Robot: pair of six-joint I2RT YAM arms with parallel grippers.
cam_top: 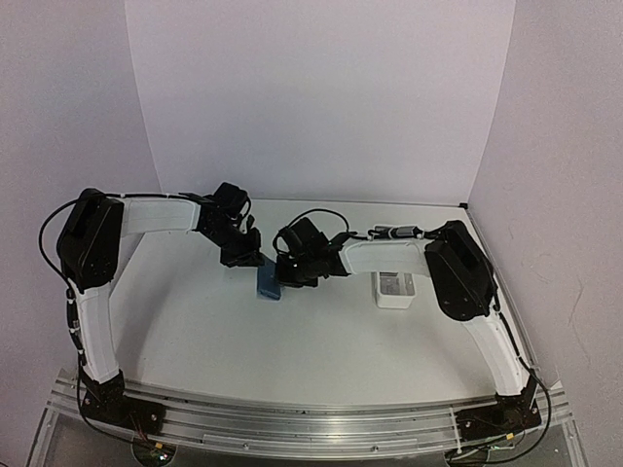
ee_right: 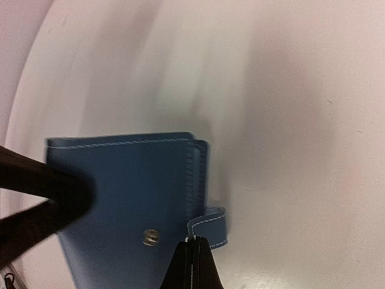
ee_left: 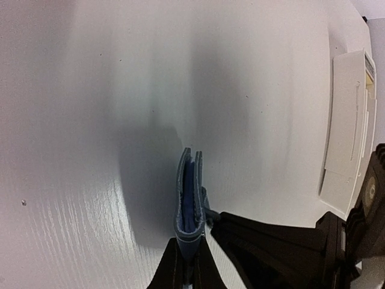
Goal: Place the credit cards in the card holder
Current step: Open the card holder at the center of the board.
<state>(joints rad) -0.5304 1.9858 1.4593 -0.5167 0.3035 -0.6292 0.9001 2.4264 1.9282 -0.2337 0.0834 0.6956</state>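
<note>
Right gripper [ee_right: 192, 248], lower centre, pinched shut on snap tab [ee_right: 212, 224]; left gripper [ee_left: 190, 250] clamps card holder [ee_left: 189, 192] on edge (we judge, for unfastening).

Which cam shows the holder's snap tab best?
Right wrist. The tab sits low centre with sharp stitching, and the right pincer is shut on its edge. Left wrist sees the holder edge-on, with the tab hard to make out. Top view shows the holder only as a small blue patch, the tab too small to tell.
</note>
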